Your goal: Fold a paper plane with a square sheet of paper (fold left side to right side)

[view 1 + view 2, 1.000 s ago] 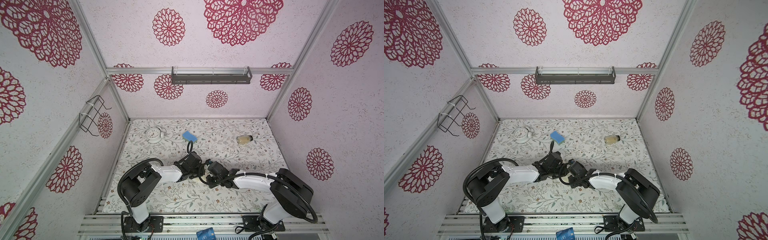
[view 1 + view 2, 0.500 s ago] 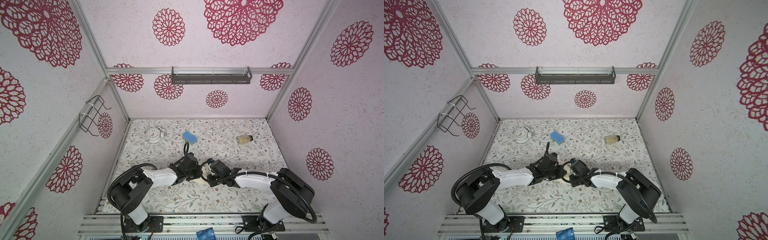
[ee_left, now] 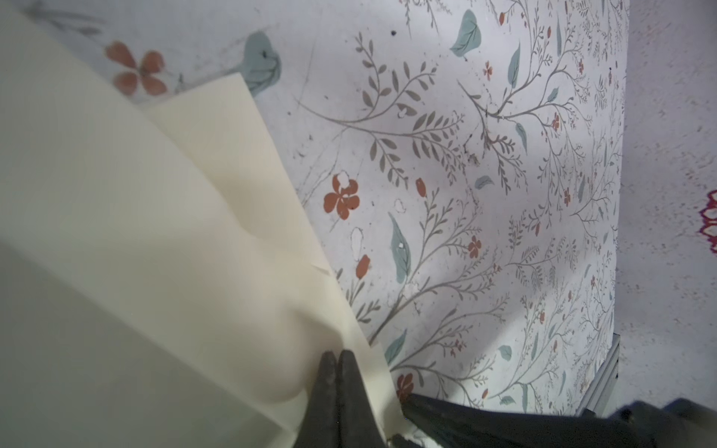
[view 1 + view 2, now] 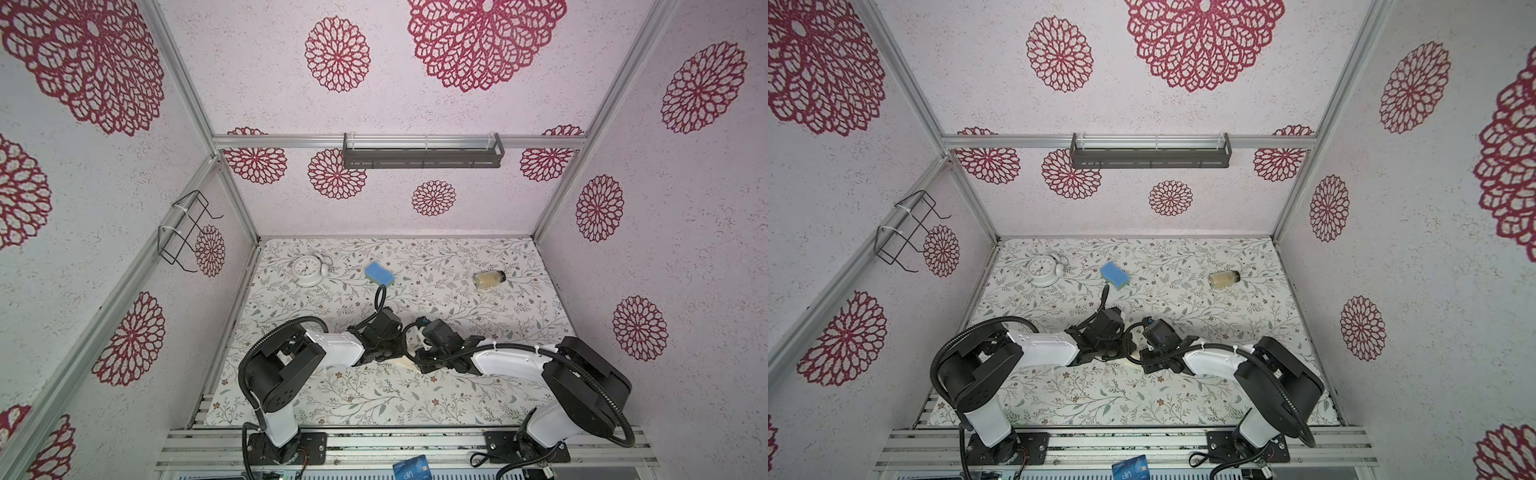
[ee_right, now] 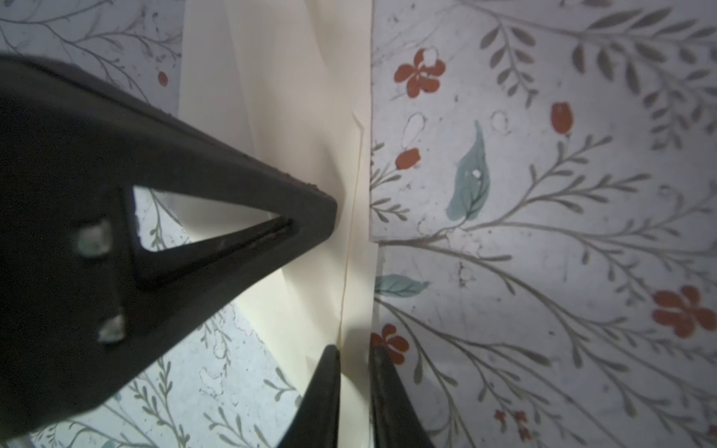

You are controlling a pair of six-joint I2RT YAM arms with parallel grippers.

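Mid-fold: the left gripper (image 3: 336, 355), shut empty, pins the paper (image 3: 155, 232). The right gripper (image 5: 354, 351) straddles its edge, slightly open, gripping nothing. Likely next: pinch that flap.

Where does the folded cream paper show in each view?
Top views: folded cream paper, a small patch between both arms' wrists.
Left wrist: large layered sheet under the shut left gripper.
Right wrist: strip passing between the parted jaws of the right gripper.
Shared landmark: the left gripper, over the paper.
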